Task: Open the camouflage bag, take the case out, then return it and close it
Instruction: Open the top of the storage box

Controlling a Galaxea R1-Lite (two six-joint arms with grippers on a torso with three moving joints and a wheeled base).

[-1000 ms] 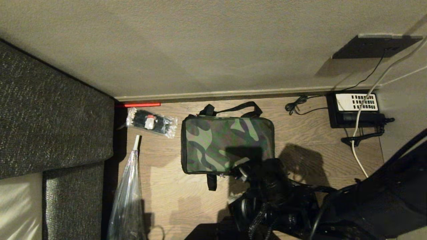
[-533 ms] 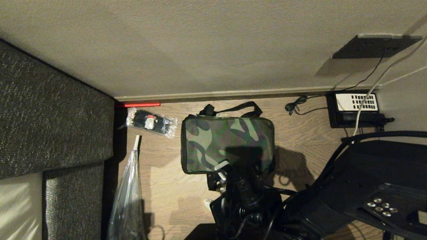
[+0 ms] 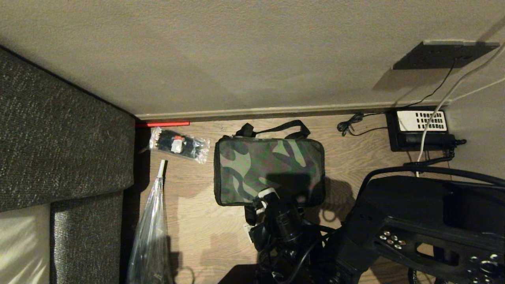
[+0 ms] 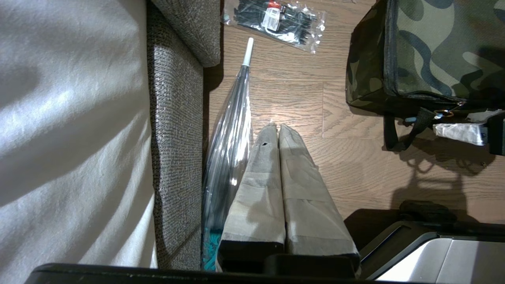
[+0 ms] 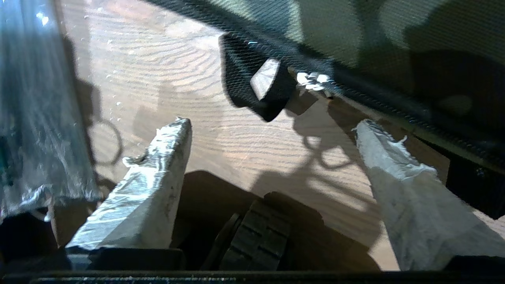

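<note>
Landmark: the boxy soft camouflage bag (image 3: 269, 171), green-brown-black top, camouflage sides, black edging and straps, flat on the wood-plank floor (image 3: 367, 157). Its lid is down, so no lining shows and the case, if inside, is hidden. Long axis runs parallel to the skirting board behind it.

Right gripper (image 5: 272, 130), fingers wrapped in pale tape, sits at the bag's near long edge, close to the short black strap tab (image 5: 252, 85) that hangs off that edge. The two fingers stand wide apart with only bare floor between them; nothing is held. A small metal ring or zip pull (image 5: 313, 81) glints on the bag's seam just beyond the fingertips, on the bag side of the tab.

Left gripper (image 4: 278, 130) hangs well off the bag's left end, beside a folded clear-plastic umbrella (image 4: 232, 118) lying along the grey fabric sofa (image 4: 177, 130); its taped fingers are pressed together, empty.

Judgement: the right arm is much the nearer. The pull lies ahead of the fingertips on the near seam, so travel along the zip would follow the bag's long axis. Whether this is the opening stage or the task's end cannot be told.
</note>
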